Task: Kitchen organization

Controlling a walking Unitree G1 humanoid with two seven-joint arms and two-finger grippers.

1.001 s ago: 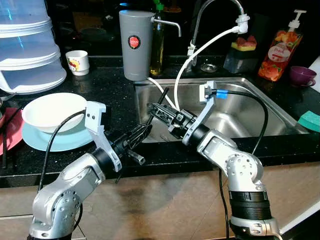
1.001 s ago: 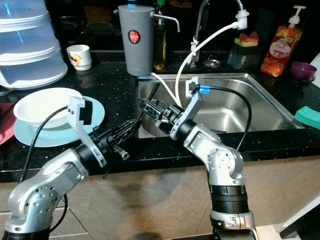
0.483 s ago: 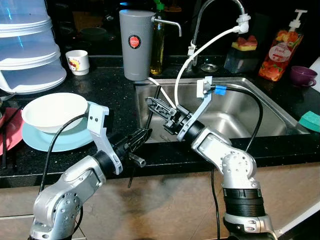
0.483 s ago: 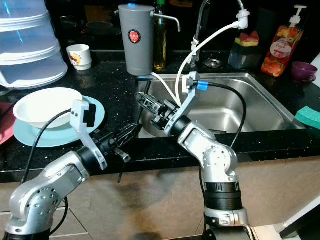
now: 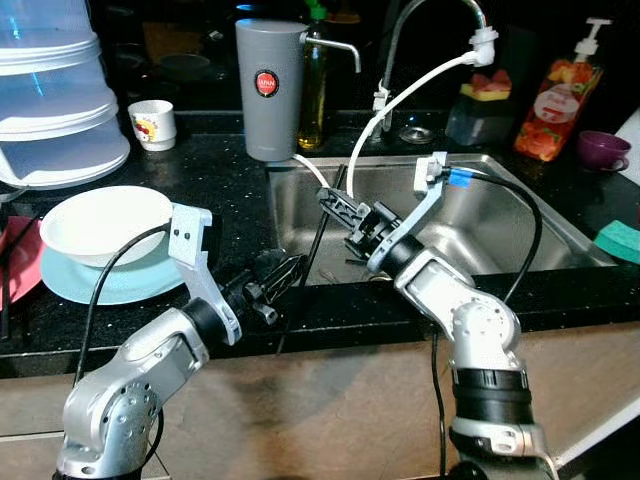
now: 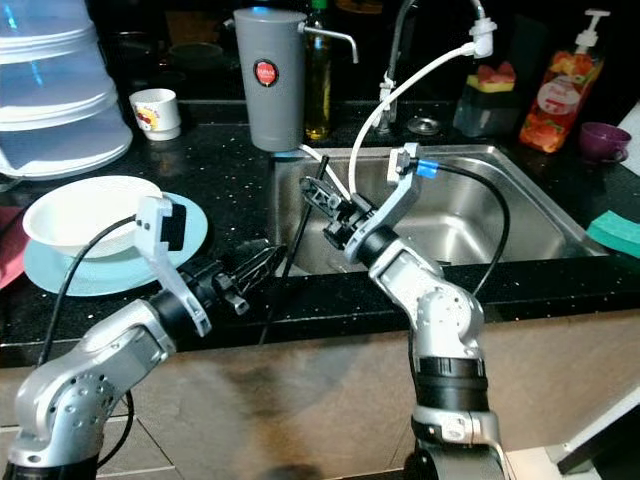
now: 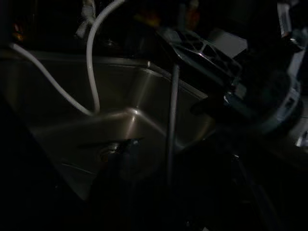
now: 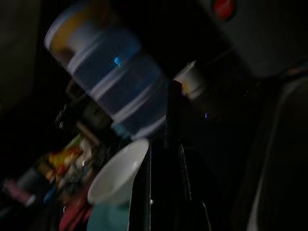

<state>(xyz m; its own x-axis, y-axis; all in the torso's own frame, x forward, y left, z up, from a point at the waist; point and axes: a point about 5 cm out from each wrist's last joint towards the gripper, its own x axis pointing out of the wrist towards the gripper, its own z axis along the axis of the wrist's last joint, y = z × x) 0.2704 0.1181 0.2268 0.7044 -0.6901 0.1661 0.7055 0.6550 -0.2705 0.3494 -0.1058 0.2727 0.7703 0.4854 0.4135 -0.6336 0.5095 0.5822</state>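
From my remote station I see a black speckled worktop (image 5: 215, 180) with a steel sink (image 5: 470, 215) set into it. On the robot's left lie a pale blue plate (image 5: 120, 285) carrying a white bowl (image 5: 105, 222), a red mat (image 5: 18, 275) at the edge, stacked translucent containers (image 5: 55, 95) and a small printed cup (image 5: 153, 124). Behind the sink stand a grey jug (image 5: 270, 88), an oil bottle (image 5: 313, 95), a soap dispenser (image 5: 555, 100), a purple cup (image 5: 602, 150) and, nearer, a teal sponge (image 5: 620, 240).
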